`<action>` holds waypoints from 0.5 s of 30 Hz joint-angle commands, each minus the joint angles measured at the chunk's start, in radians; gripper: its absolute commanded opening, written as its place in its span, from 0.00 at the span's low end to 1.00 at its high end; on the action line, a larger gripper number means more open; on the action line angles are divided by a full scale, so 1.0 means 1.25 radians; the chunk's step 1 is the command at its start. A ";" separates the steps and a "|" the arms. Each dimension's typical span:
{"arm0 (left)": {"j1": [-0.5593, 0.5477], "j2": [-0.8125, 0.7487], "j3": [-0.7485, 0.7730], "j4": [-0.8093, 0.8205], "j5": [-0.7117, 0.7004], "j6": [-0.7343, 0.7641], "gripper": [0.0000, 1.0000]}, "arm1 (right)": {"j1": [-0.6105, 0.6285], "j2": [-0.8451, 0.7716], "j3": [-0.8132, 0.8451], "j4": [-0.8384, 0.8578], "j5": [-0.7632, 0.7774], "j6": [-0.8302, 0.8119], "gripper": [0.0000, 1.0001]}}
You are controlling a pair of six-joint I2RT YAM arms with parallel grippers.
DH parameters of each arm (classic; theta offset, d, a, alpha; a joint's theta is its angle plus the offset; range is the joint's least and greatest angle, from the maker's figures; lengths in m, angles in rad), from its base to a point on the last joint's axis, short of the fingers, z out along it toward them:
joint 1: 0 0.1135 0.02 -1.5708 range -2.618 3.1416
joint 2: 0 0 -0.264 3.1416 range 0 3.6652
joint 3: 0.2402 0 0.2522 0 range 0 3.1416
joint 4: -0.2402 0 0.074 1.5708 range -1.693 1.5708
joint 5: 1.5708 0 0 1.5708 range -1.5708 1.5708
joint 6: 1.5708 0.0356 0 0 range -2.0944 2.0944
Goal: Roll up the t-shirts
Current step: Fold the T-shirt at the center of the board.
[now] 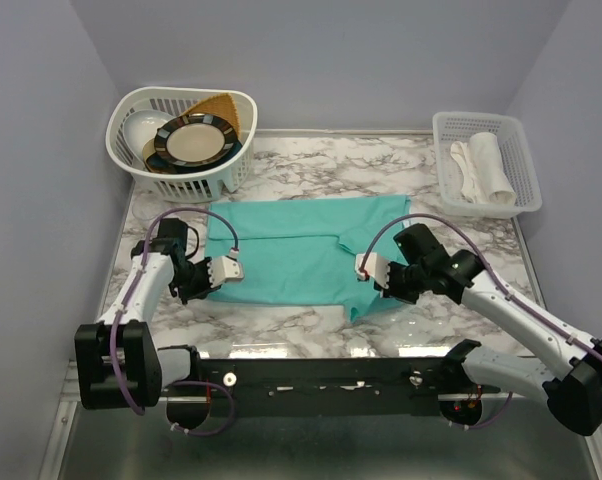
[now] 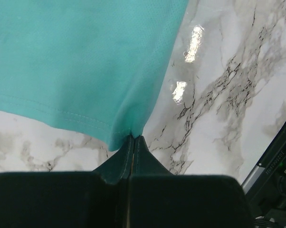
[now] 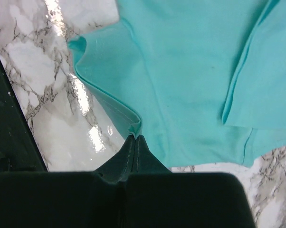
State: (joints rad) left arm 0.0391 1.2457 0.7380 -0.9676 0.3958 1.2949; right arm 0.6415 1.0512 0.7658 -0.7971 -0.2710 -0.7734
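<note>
at the far left of the table stands a white dish basket holding plates; it looks to have no part in this job.

in front of it, the left gripper has its jaws together, pinching the near left corner of the t-shirt right at the stitched hem. the wrist view shows the cloth drawn up into a small peak at the fingertips, so the grip looks real rather than a near miss.

the t-shirt lies across the middle of the marble top, mostly flat and open. its left part is smooth. toward the right, a flap of cloth, perhaps a sleeve, is folded in over the body, and the near right edge is rumpled.

the right gripper is likewise clamped, on a doubled fold of the near edge, which curls up beside the fingertips.

at the far right, a second white basket holds pale cloths that appear rolled.

as for progress: no roll has been started on the teal shirt. what seems done is the set-up, with both claws holding the near edge. left to do, by my reading, are any squaring or folding, the whole rolling, and perhaps stowing it.
</note>
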 commanded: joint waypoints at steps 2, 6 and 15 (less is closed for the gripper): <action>-0.003 -0.080 -0.023 -0.030 0.021 -0.044 0.00 | -0.046 -0.027 0.068 -0.102 0.043 0.057 0.01; -0.003 -0.097 -0.009 -0.017 0.034 -0.093 0.00 | -0.057 -0.043 0.112 -0.106 0.099 0.060 0.01; -0.002 -0.016 0.065 0.105 0.009 -0.239 0.00 | -0.109 -0.022 0.142 0.013 0.200 0.002 0.00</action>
State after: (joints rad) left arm 0.0391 1.1637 0.7349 -0.9394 0.4015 1.1236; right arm 0.5335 1.0023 0.9215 -0.8761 -0.1211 -0.7269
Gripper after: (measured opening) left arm 0.008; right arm 0.009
